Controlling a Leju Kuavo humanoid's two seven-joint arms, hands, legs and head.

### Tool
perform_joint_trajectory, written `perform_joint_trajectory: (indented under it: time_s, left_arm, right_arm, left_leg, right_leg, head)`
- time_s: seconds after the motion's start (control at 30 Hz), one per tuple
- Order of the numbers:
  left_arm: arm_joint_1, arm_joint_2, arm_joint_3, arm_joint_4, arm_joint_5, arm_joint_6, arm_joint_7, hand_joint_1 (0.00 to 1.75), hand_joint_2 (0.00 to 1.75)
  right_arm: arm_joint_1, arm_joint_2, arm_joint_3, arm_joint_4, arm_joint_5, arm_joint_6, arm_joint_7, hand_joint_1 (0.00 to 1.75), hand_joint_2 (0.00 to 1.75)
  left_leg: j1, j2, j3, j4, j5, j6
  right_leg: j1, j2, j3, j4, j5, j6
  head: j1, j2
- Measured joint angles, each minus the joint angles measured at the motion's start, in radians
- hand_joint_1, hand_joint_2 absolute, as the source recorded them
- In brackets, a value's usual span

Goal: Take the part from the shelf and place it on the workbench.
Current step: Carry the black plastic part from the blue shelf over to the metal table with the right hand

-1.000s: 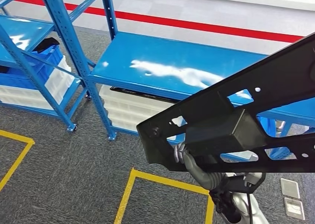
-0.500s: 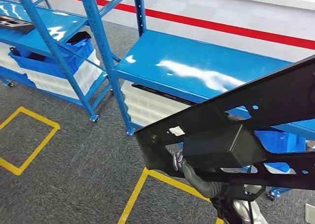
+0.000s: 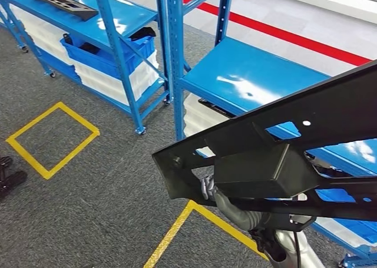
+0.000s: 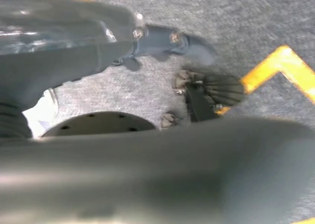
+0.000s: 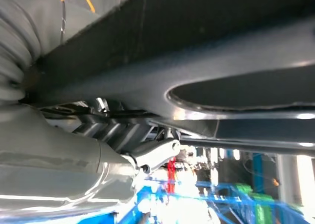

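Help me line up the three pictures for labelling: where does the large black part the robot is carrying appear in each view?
Head view: the black part slants across the lower right, in front of the blue shelf.
Left wrist view: its blurred dark underside spans the picture beyond the left robot hand.
Right wrist view: it runs across above the right robot hand.
Shared landmark: the yellow floor tape, also at.

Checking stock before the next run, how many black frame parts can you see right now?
2. One black frame part is carried close in front of the robot, fingers under it. Another black frame part lies on the far blue shelf. More may be hidden behind the carried one.
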State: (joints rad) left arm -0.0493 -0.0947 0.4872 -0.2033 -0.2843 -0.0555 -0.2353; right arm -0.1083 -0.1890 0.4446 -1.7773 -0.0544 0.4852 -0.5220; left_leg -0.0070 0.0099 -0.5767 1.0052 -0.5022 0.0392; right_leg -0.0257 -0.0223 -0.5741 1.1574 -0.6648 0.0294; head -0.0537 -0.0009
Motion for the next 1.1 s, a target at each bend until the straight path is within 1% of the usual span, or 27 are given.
perform_joint_trajectory:
  time_s: [0.03,0.07,0.1,0.13,0.17,0.23,0.27,0.3,0.33,0.37,0.43,0.5,0.57,0.6,0.63,0.67,0.73,0.77,0.8,0.87,0.9,0.93,0.97,1.0,1.03,1.07,1.1]
  left_arm:
    - [-0.002,-0.001,0.002,0.000,-0.001,0.004,0.006,0.00,1.75]
    - [-0.003,-0.002,0.003,0.000,-0.002,0.008,0.015,0.00,1.75]
    - [-0.002,-0.002,0.005,0.000,-0.005,0.013,0.024,0.00,1.75]
    - [-0.001,-0.002,0.006,0.000,-0.008,0.017,0.033,0.00,1.75]
    - [-0.001,-0.002,0.006,0.000,-0.012,0.021,0.040,0.00,1.75]
    - [-0.001,-0.003,0.007,0.000,-0.018,0.023,0.048,0.00,1.75]
    - [-0.002,-0.003,0.007,0.000,-0.019,0.023,0.049,0.00,1.75]
    - [-0.001,-0.004,0.007,0.000,-0.019,0.023,0.050,0.00,1.75]
    - [0.000,-0.004,0.007,0.000,-0.019,0.022,0.050,0.00,1.75]
    - [0.004,-0.004,0.008,0.000,-0.019,0.022,0.049,0.00,1.75]
    - [0.006,-0.005,0.009,0.000,-0.017,0.019,0.045,0.00,1.75]
    - [0.002,-0.007,0.010,0.000,-0.014,0.015,0.037,0.00,1.75]
    - [-0.001,-0.010,0.011,0.000,-0.014,0.006,0.029,0.00,1.75]
    - [0.000,-0.011,0.011,0.000,-0.014,0.002,0.025,0.00,1.75]
    - [0.002,-0.012,0.011,0.000,-0.015,-0.002,0.024,0.00,1.75]
    - [0.003,-0.012,0.011,0.000,-0.015,-0.003,0.023,0.00,1.75]
    - [0.003,-0.012,0.011,0.000,-0.016,-0.004,0.023,0.00,1.75]
    - [0.001,-0.012,0.011,0.000,-0.016,-0.003,0.025,0.00,1.75]
    - [0.000,-0.012,0.012,0.000,-0.017,-0.001,0.030,0.00,1.75]
    - [0.003,-0.008,0.014,0.000,-0.020,0.004,0.045,0.00,1.75]
    - [0.007,-0.006,0.015,0.000,-0.022,0.007,0.053,0.00,1.75]
    - [0.010,-0.001,0.017,0.000,-0.026,0.010,0.060,0.00,1.75]
    - [0.011,0.003,0.018,0.000,-0.029,0.012,0.065,0.00,1.75]
    - [0.011,0.007,0.018,0.000,-0.034,0.014,0.068,0.00,1.75]
    - [0.010,0.012,0.018,0.000,-0.037,0.015,0.071,0.00,1.75]
    - [0.009,0.017,0.019,0.000,-0.039,0.015,0.072,0.00,1.75]
    - [0.009,0.022,0.019,0.000,-0.040,0.016,0.073,0.00,1.75]
  right_arm:
    - [0.000,0.000,0.002,0.006,0.000,0.002,0.000,1.75,1.75]
    - [0.000,-0.001,0.006,0.012,0.000,0.004,0.001,1.75,1.75]
    - [-0.001,-0.001,0.010,0.017,0.001,0.006,0.001,1.75,1.75]
    - [-0.003,-0.001,0.014,0.020,0.001,0.006,0.001,1.75,1.75]
    - [-0.005,-0.001,0.018,0.022,0.002,0.006,0.002,1.75,1.75]
    - [-0.008,-0.002,0.023,0.024,0.002,0.006,0.002,1.75,1.75]
    - [-0.009,-0.002,0.025,0.024,0.002,0.007,0.002,1.75,1.75]
    - [-0.009,-0.002,0.027,0.024,0.002,0.007,0.002,1.75,1.75]
    - [-0.009,-0.003,0.028,0.024,0.002,0.007,0.002,1.75,1.75]
    - [-0.010,-0.003,0.030,0.024,0.001,0.007,0.002,1.75,1.75]
    - [-0.011,-0.002,0.033,0.023,0.001,0.010,0.002,1.75,1.75]
    - [-0.010,-0.002,0.036,0.023,0.001,0.014,0.002,1.75,1.75]
    - [-0.008,-0.001,0.041,0.025,0.001,0.018,0.002,1.75,1.75]
    - [-0.007,-0.001,0.045,0.027,0.001,0.019,0.002,1.75,1.75]
    - [-0.007,0.001,0.049,0.028,0.001,0.019,0.002,1.75,1.75]
    - [-0.007,0.003,0.052,0.029,0.001,0.019,0.002,1.75,1.75]
    - [-0.007,0.009,0.056,0.030,0.001,0.020,0.001,1.75,1.75]
    - [-0.008,0.011,0.057,0.031,0.001,0.020,0.000,1.75,1.75]
    - [-0.008,0.013,0.059,0.032,0.001,0.022,0.000,1.75,1.75]
    - [-0.010,0.022,0.065,0.037,0.004,0.024,-0.002,1.75,1.75]
    - [-0.011,0.027,0.068,0.039,0.007,0.024,-0.004,1.75,1.75]
    - [-0.011,0.032,0.071,0.040,0.011,0.023,-0.009,1.75,1.75]
    - [-0.009,0.035,0.073,0.041,0.016,0.022,-0.013,1.75,1.75]
    - [-0.006,0.037,0.074,0.043,0.022,0.021,-0.016,1.75,1.75]
    - [-0.002,0.038,0.075,0.045,0.027,0.019,-0.019,1.75,1.75]
    - [0.003,0.038,0.076,0.048,0.031,0.017,-0.019,1.75,1.75]
    - [0.006,0.038,0.076,0.050,0.035,0.016,-0.019,1.75,1.75]
  left_leg:
    - [-0.001,-0.013,0.000,0.000,0.000,0.001]
    - [-0.001,-0.027,0.001,0.001,-0.001,0.002]
    - [-0.002,-0.040,0.002,0.002,-0.001,0.002]
    - [-0.002,-0.055,0.004,0.003,-0.002,0.001]
    - [-0.001,-0.069,0.007,0.005,-0.004,0.000]
    - [-0.001,-0.096,0.003,0.015,-0.010,-0.006]
    - [-0.001,-0.107,-0.002,0.021,-0.011,-0.010]
    - [0.000,-0.119,-0.008,0.025,-0.011,-0.013]
    - [0.001,-0.130,-0.013,0.028,-0.010,-0.016]
    - [0.003,-0.130,-0.014,0.029,-0.011,-0.019]
    - [0.001,-0.092,-0.029,0.061,-0.033,-0.029]
    - [0.003,-0.041,-0.080,0.163,-0.084,-0.042]
    - [0.011,-0.027,-0.142,0.279,-0.124,-0.050]
    - [0.014,-0.024,-0.154,0.299,-0.121,-0.052]
    - [0.017,-0.021,-0.146,0.281,-0.100,-0.052]
    - [0.018,-0.013,-0.120,0.227,-0.066,-0.050]
    - [0.010,0.030,-0.055,0.099,-0.012,-0.044]
    - [0.005,0.051,-0.037,0.060,-0.002,-0.039]
    - [-0.001,0.063,-0.030,0.043,-0.004,-0.035]
    - [-0.005,0.049,-0.031,0.037,-0.006,-0.026]
    - [-0.004,0.039,-0.027,0.031,-0.004,-0.021]
    - [-0.002,0.029,-0.023,0.025,-0.002,-0.016]
    - [0.001,0.018,-0.018,0.020,0.000,-0.010]
    - [0.002,0.006,-0.016,0.018,0.000,-0.006]
    - [0.001,-0.008,-0.016,0.018,0.000,-0.003]
    - [0.000,-0.023,-0.015,0.018,-0.001,-0.001]
    - [-0.001,-0.038,-0.014,0.018,-0.002,0.000]
  right_leg:
    - [0.001,0.011,-0.034,0.064,-0.023,-0.001]
    - [0.002,0.015,-0.061,0.110,-0.030,0.000]
    - [0.003,0.017,-0.074,0.123,-0.018,0.000]
    - [0.003,0.020,-0.070,0.098,0.013,0.001]
    - [0.002,0.028,-0.052,0.042,0.056,0.001]
    - [-0.003,0.067,-0.011,-0.071,0.114,-0.002]
    - [-0.004,0.082,0.000,-0.102,0.123,-0.005]
    - [-0.004,0.091,0.004,-0.112,0.121,-0.008]
    - [-0.003,0.085,0.005,-0.117,0.120,-0.011]
    - [-0.002,0.075,0.007,-0.116,0.120,-0.015]
    - [-0.005,0.051,0.012,-0.118,0.119,-0.024]
    - [-0.006,0.022,0.015,-0.119,0.116,-0.032]
    - [-0.005,-0.008,0.017,-0.119,0.111,-0.035]
    - [-0.005,-0.021,0.019,-0.119,0.109,-0.035]
    - [-0.005,-0.034,0.023,-0.119,0.106,-0.034]
    - [-0.005,-0.046,0.027,-0.119,0.103,-0.032]
    - [-0.003,-0.068,0.037,-0.120,0.095,-0.024]
    - [-0.001,-0.077,0.040,-0.120,0.092,-0.020]
    - [0.001,-0.087,0.042,-0.122,0.089,-0.015]
    - [0.002,-0.108,0.050,-0.128,0.085,-0.005]
    - [0.001,-0.102,0.054,-0.126,0.079,-0.001]
    - [0.000,-0.082,0.052,-0.112,0.066,0.002]
    - [-0.001,-0.052,0.039,-0.076,0.042,0.002]
    - [-0.001,-0.019,0.012,-0.019,0.012,0.000]
    - [0.000,0.002,-0.024,0.049,-0.017,-0.003]
    - [0.002,0.013,-0.059,0.109,-0.035,-0.004]
    - [0.003,0.017,-0.082,0.142,-0.034,-0.005]
  head:
    - [0.001,0.000]
    - [0.001,0.000]
    - [0.000,0.000]
    - [0.001,0.000]
    - [0.001,0.000]
    - [0.001,0.000]
    - [0.000,0.000]
    - [0.000,0.000]
    - [0.000,0.000]
    - [0.000,0.000]
    - [-0.001,0.000]
    - [-0.002,0.000]
    - [-0.002,0.000]
    - [-0.002,0.000]
    - [-0.002,0.000]
    - [-0.002,0.000]
    - [-0.002,0.000]
    - [-0.002,0.000]
    - [-0.002,0.000]
    - [-0.002,0.000]
    - [-0.001,0.000]
    - [-0.001,0.000]
    - [0.000,0.000]
    - [0.000,0.000]
    - [0.000,0.000]
    - [0.001,0.000]
    - [0.001,0.000]
